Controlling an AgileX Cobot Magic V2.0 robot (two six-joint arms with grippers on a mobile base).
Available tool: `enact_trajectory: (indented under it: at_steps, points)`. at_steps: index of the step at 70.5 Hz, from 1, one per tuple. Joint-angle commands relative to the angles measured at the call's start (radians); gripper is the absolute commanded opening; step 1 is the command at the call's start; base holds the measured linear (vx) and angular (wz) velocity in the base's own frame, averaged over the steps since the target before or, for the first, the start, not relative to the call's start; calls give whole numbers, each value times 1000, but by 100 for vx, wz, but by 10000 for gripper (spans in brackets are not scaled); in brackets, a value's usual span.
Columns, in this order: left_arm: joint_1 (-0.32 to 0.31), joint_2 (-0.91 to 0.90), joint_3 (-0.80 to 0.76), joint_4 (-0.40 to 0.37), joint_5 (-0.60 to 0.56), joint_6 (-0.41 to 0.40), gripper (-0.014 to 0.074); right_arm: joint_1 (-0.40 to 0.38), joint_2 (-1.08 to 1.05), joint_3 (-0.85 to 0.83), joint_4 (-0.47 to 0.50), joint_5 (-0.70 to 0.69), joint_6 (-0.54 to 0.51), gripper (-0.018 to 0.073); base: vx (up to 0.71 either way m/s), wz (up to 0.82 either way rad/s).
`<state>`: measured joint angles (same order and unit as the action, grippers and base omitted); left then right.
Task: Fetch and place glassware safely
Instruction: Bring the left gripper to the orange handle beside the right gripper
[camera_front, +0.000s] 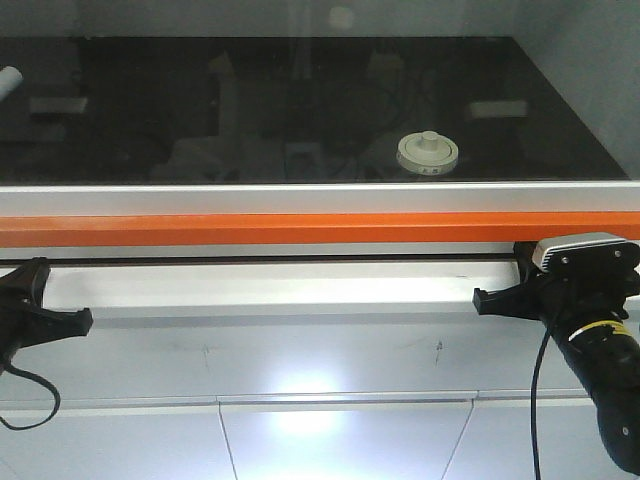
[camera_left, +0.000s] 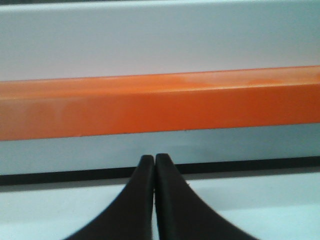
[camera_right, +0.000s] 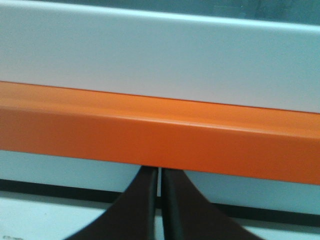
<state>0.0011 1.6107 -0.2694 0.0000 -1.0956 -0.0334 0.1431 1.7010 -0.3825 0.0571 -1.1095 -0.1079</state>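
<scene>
The jar is set on the tabletop at two o'clock. Before it a rail is run. Nearer still, the left gripper is placed at eight o'clock and the right gripper at four.

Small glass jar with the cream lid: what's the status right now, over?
Left gripper shut, empty; right gripper shut, empty. Small clear glass jar with cream-white round lid upright on dark surface, untouched. Orange rail between grippers and jar.

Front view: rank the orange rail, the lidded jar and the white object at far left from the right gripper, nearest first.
1. Orange rail, just above the right gripper.
2. Jar, on the dark top, beyond the rail.
3. White object, far left edge.
</scene>
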Motion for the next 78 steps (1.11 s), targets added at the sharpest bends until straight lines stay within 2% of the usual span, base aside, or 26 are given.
enact_trajectory:
  at_steps: [1,25,43,62,78]
  points:
    - [-6,3,-23,-11,-99,0,-7,0,-29,-20,-9,-120,-11,-1,0,0]
    - [-6,29,-26,-11,-197,33,-7,0,-29,-20,-9,-115,-11,-1,0,0]
    - [-5,29,-95,0,-133,42,-7,0,-29,-20,-9,-115,-11,-1,0,0]
    - [-5,29,-104,0,-133,42,-7,0,-29,-20,-9,-115,-11,-1,0,0]
    - [-5,23,-104,9,-177,42,-7,0,-30,-20,-13,-115,-1,-1,0,0]
